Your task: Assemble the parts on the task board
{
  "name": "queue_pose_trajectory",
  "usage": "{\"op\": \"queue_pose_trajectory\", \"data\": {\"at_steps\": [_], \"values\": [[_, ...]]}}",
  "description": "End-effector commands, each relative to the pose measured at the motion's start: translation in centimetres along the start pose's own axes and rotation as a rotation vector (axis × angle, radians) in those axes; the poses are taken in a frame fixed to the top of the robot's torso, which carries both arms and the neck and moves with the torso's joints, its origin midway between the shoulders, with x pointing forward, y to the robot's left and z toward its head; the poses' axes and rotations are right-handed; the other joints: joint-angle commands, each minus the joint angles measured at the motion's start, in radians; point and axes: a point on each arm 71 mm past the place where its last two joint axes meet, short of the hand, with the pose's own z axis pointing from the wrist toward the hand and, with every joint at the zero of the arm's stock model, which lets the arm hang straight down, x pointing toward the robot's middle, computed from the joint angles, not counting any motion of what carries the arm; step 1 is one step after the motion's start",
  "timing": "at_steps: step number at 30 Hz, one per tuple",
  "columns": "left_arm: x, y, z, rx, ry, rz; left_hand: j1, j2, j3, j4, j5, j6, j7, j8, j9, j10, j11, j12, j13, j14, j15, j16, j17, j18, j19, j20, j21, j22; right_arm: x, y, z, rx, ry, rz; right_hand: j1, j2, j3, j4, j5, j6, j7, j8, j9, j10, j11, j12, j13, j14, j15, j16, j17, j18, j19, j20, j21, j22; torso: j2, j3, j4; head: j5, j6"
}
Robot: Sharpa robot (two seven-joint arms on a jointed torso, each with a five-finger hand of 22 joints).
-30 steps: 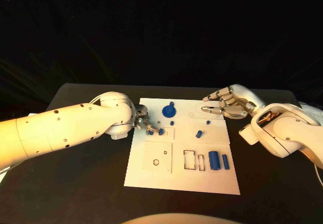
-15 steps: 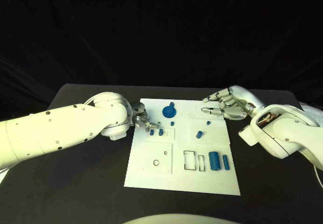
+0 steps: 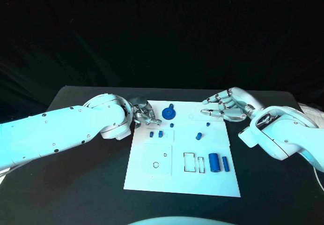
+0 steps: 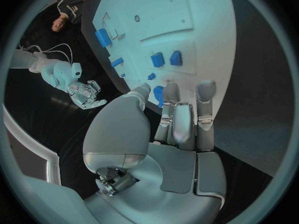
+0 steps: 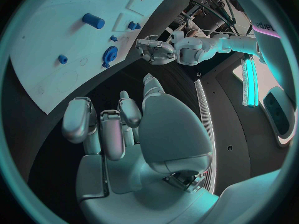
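With both robot hands hovering empty, fingers apart, the left robot hand (image 3: 143, 115) nearest the two small blue parts (image 3: 156, 134) lying on the task board (image 3: 157, 176) should be moving over to the round blue disc to grasp it.

task board (image 3: 155, 178) is looking like a smooth matt white plate, plastic or painted, can't tell which. parts (image 3: 215, 161) are showing as smooth blue plastic with a slight sheen, and the round disc (image 3: 168, 112) is looking the same. table (image 3: 74, 187) is reading as matt black, no glare coming off it. left hand (image 4: 163, 134) and right hand (image 5: 134, 134) are showing satin silver shells, metal or metallised plastic, with smooth rounded fingertips (image 4: 206, 88). left arm (image 3: 61, 131) and right arm (image 3: 283, 136) are gleaming as glossy white plastic casing.
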Motion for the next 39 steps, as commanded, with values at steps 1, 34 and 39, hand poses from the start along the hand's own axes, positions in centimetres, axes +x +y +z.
{"op": "queue_pose_trajectory", "data": {"at_steps": [1,34,39], "values": [[-0.6,-2.3,0.1,0.264,-0.108,-0.014,0.128,-0.012,0.061,-0.036,0.003,-0.026,0.035,-0.041,-0.049,-0.081,0.028,-0.087,-0.077,-0.188,0.033,-0.267,-0.239,0.009,-0.079,0.024,-0.127,-0.079,0.2,0.1,0.0,-0.010,0.010,-0.001,0.000,0.009,-0.006,0.001,0.003,0.008,0.000,0.001,0.000,-0.009,0.000,-0.002,0.000,0.069,-0.004,-0.005,0.092,0.009,-0.003,-0.002,-0.006,-0.001,0.001,0.0000,-0.0007,-0.003,0.005],[2.8,-5.6,4.4,0.329,-0.063,0.435,0.212,-0.062,0.039,-0.071,0.001,0.211,0.020,-0.358,-0.403,0.084,0.032,-0.485,-0.602,0.175,0.016,0.172,0.053,-0.061,0.313,0.018,0.341,0.201,0.3,0.2,0.1,-0.014,0.011,0.000,-0.001,0.011,-0.007,0.002,0.005,0.008,0.000,0.001,0.000,-0.008,0.000,0.000,0.001,0.069,-0.004,-0.004,0.093,0.008,-0.002,-0.002,-0.006,-0.001,0.000,-0.0008,0.0006,-0.016,0.009],[3.0,-5.6,4.6,0.317,-0.041,0.451,0.213,-0.059,0.039,-0.071,0.001,0.226,0.018,-0.362,-0.408,0.103,0.030,-0.491,-0.610,0.173,0.013,0.164,0.033,-0.066,0.321,0.016,0.368,0.221,0.3,0.2,0.1,-0.014,0.012,0.000,0.000,0.012,-0.007,0.002,0.006,0.008,0.000,0.001,0.000,-0.008,0.000,0.000,0.001,0.069,-0.004,-0.004,0.094,0.008,-0.002,-0.002,-0.006,0.000,0.001,-0.0012,0.0002,-0.016,0.008]]}}
